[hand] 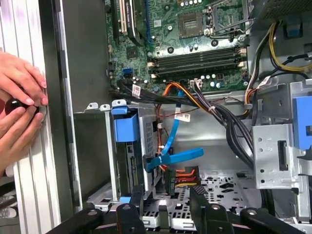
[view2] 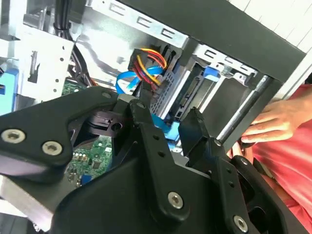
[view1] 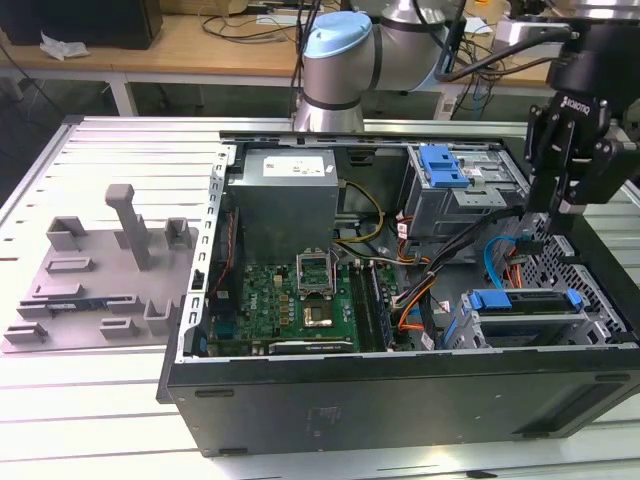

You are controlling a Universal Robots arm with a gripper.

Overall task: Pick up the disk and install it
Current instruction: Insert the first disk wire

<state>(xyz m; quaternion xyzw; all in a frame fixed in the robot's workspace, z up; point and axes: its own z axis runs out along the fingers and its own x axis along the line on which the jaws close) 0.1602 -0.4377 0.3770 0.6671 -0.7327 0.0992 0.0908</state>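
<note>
Two parted fingers (hand: 200,204) near disk (view1: 525,304)

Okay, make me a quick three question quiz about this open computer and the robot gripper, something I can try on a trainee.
1. True or false: the gripper is clamped on the disk.
2. Where does the disk sit? A) in a bay inside the computer case; B) on the grey fixture beside the case; C) on top of the power supply.
3. Fill in: in the first wrist view, a person's ____ rest against the outside wall of the case.

Key:
1. False. It is open and empty.
2. A.
3. hands.
</note>
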